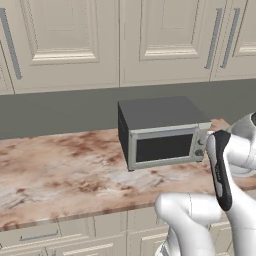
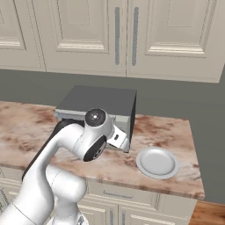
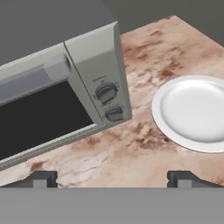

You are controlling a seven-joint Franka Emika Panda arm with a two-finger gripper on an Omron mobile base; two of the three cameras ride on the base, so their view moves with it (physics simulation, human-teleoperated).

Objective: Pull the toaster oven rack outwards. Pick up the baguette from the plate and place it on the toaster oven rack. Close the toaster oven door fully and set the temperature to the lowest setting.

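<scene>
Two jaws stand wide open, empty, near the shut toaster oven door; we judge setting the temperature knob to lowest comes next.

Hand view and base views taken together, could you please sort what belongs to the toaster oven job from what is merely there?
Job:
toaster oven
toaster oven door, shut
two knobs
plate, nothing on it
gripper, open

Merely there:
counter
wall cabinets
</scene>
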